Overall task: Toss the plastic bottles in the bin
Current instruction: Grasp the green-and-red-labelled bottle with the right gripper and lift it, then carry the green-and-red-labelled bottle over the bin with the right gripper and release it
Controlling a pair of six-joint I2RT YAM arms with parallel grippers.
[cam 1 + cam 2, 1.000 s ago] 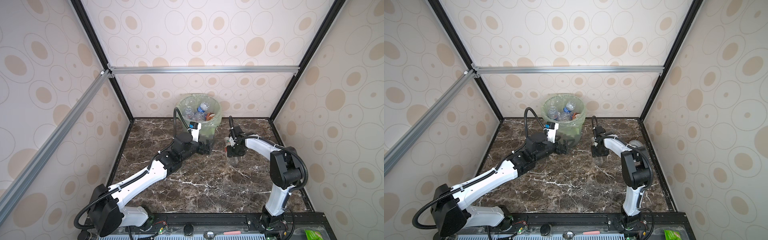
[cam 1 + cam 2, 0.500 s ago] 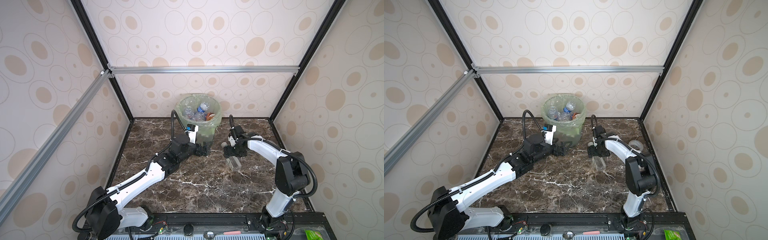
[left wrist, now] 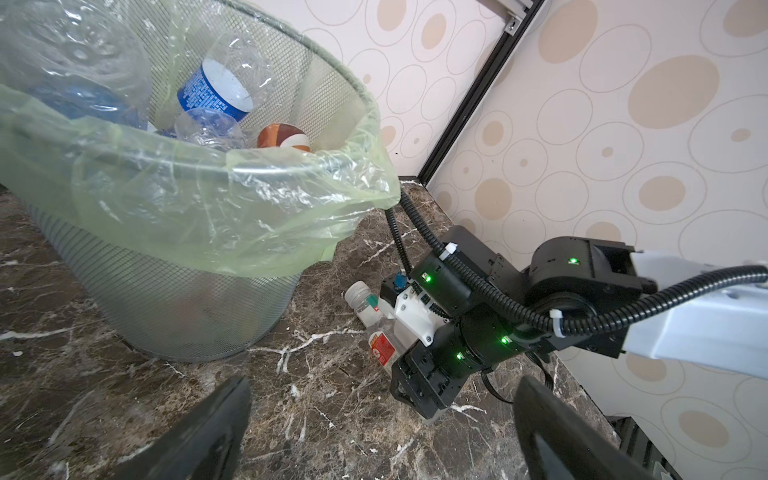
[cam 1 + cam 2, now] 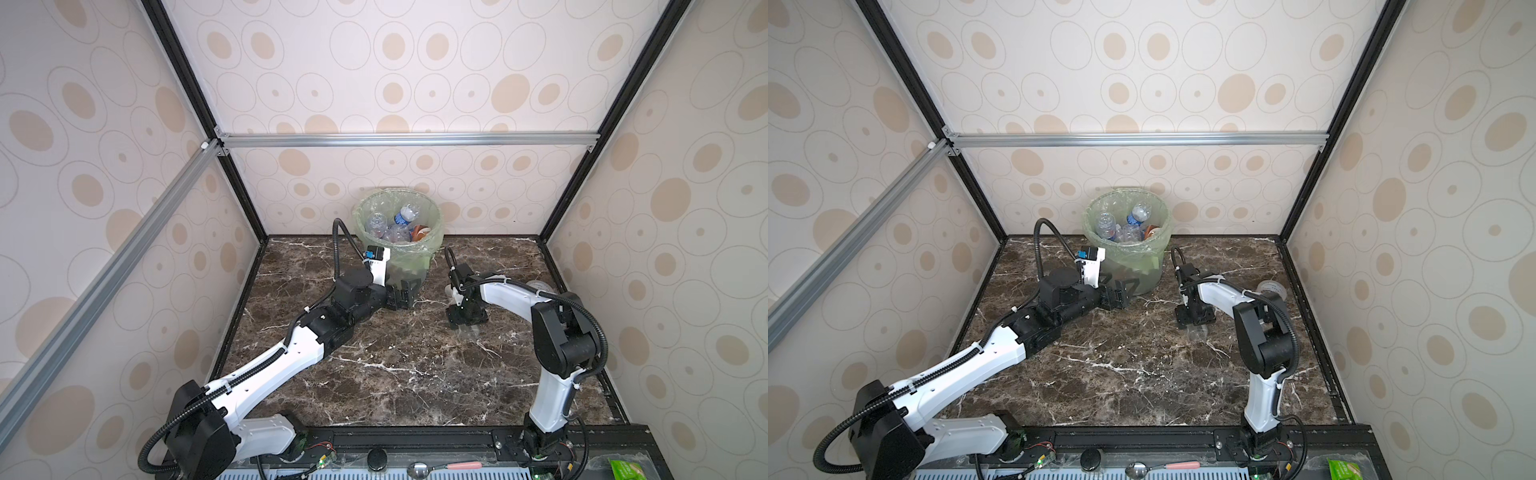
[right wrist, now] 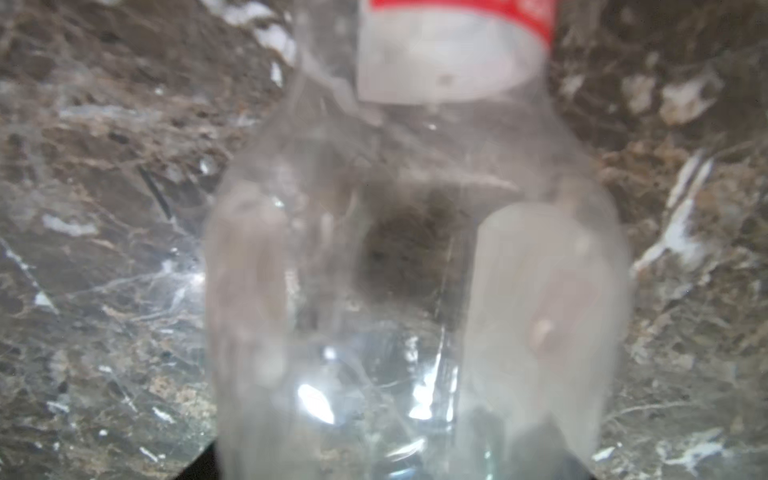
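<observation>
**Front rail.** A metal spoon with a pink handle (image 4: pixel 440 466) lies along the rail, well short of both claws.

**Work surface.** The dark brown marble-patterned table (image 4: pixel 395 374) carries everything noted below.

**Right claw** (image 4: pixel 465 323). It points straight down at the table. It is set over a clear plastic bottle with a red-and-white label and a pale cap (image 3: pixel 374 328).
- The bottle lies on its side on the table directly beneath this claw, with its cap end towards the bin.
- In the right wrist view the bottle (image 5: pixel 415 249) fills the picture and is blurred.
- I cannot tell whether this claw is clamped on the bottle or only straddles it.

**Roll of clear tape** (image 4: pixel 540 286). It lies flat on the table to the right of the right claw, near the side wall.

**Left claw** (image 4: pixel 402 294). It sits well above the table with its fingers spread wide apart. It is to the left of the right claw and clear of the bottle.

**Bin.** A round grey mesh bin lined with a pale green plastic bag (image 4: pixel 415 266) stands upright just beyond the left claw, against the far wall. It is beyond and to the left of the right claw. At least four bottles show inside it, among them:
- a clear bottle with a blue label (image 4: pixel 404 216)
- a crushed clear bottle (image 4: pixel 376 222)
- a brown-labelled bottle (image 4: pixel 420 232)
</observation>
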